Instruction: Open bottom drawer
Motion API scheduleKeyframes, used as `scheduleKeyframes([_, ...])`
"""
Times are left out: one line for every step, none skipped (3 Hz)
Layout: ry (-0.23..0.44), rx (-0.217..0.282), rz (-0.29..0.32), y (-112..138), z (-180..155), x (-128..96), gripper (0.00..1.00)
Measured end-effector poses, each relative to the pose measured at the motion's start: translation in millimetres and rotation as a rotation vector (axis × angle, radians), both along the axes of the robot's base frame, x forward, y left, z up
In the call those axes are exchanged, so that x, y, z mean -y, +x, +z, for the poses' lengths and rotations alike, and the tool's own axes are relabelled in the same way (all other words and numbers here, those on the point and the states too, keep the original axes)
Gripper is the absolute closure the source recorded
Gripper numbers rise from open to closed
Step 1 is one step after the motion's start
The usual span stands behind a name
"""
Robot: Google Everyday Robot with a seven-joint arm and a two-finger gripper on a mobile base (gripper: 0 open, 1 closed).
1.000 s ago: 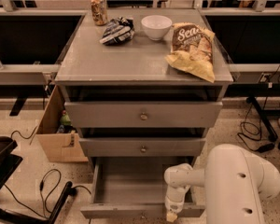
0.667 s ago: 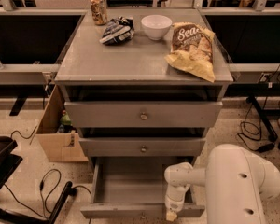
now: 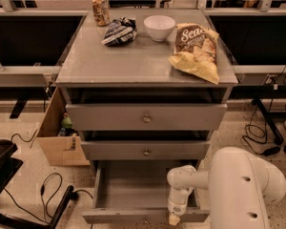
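The bottom drawer (image 3: 133,216) of the grey cabinet stands pulled out. Its empty inside (image 3: 133,187) shows, and its front panel lies along the lower edge of the view. My gripper (image 3: 174,218) hangs at the end of the white arm (image 3: 181,185), right at the drawer's front panel and to the right of its centre. The drawer's knob is hard to make out at the frame's bottom edge. The middle drawer (image 3: 145,150) and the top drawer (image 3: 146,117) stay pushed in above.
On the cabinet top (image 3: 133,61) lie a can (image 3: 101,9), a dark packet (image 3: 119,31), a white bowl (image 3: 159,27) and a chip bag (image 3: 196,50). A cardboard box (image 3: 57,132) stands at the left. Cables (image 3: 52,194) lie on the floor, and my white arm body (image 3: 248,190) fills the lower right.
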State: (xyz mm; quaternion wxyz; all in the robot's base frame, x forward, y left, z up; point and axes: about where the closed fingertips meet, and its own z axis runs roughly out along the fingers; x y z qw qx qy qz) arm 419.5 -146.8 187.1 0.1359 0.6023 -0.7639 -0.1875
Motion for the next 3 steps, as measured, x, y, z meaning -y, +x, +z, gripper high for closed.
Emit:
scheduleKeyframes([0.0,0.0,0.0,1.2,0.0,0.1,1.0])
scheduleKeyframes([0.0,0.0,0.0,3.4,0.0,0.0,1.0])
scheduleKeyframes([0.002,-0.006,-0.008,4.2,2.3,-1.6,1.0])
